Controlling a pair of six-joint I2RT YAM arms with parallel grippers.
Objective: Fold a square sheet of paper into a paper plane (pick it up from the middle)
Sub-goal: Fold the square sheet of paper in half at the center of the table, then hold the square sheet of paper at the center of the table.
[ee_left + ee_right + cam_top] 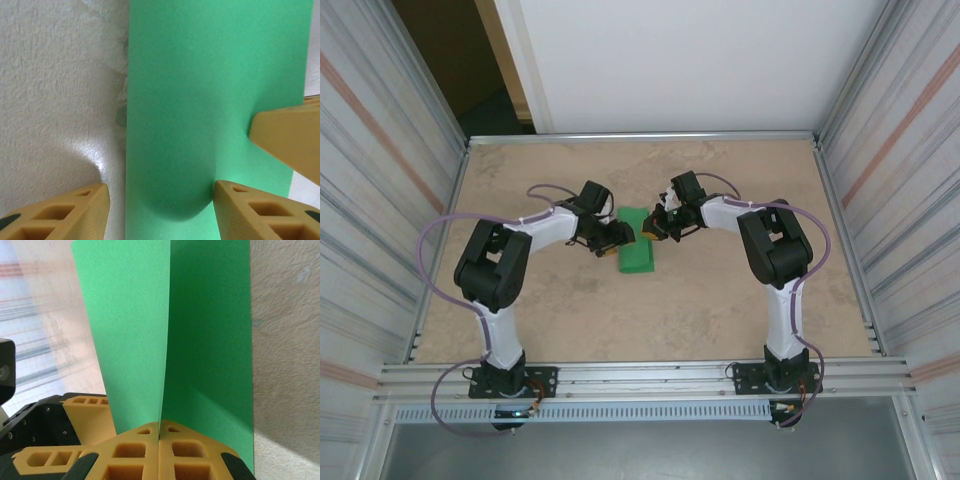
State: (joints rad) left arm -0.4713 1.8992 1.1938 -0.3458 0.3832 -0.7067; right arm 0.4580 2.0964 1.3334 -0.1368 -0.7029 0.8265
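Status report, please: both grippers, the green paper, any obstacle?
Right gripper shut on the folded green paper. Left gripper open, straddling one edge of the paper. No obstacle seen.

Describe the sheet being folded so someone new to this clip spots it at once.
On the beige tabletop inside the metal-walled enclosure, look near the centre. There sits the bright green sheet of paper, creased and pinched in the right gripper. Its green stands apart from the yellow gripper fingers and pale table.

Sheet of paper (638, 258) plain bright green; table (720, 290) mottled beige; right claw (159, 430) yellow.
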